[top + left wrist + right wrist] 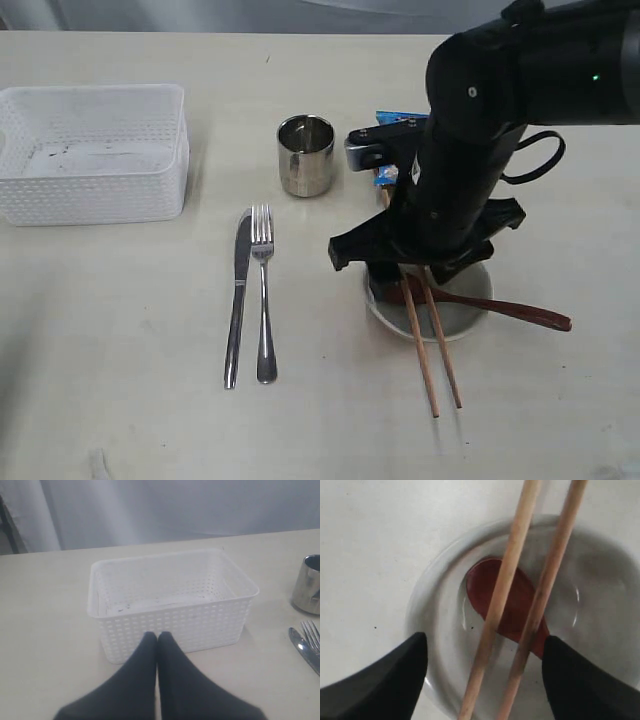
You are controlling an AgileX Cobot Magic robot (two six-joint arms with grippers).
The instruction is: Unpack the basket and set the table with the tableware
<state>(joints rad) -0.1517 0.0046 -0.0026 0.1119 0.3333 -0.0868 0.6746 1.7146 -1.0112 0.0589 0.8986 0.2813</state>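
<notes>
The right gripper hangs low over the bowl, and its jaws stand wide apart, holding nothing. Between the two jaws pass the chopsticks, side by side, touching neither jaw. They lie across the bowl, over the red-brown spoon, whose head rests inside the bowl under the jaws.

The left gripper has its jaws pressed together with nothing between them. Just in front of the tips stands the white basket, with nothing inside.

On the table, between the right gripper and the basket, lie the knife and the fork, close together, and beyond them stands the steel cup, upright. A blue bag shows partly behind the right arm.
</notes>
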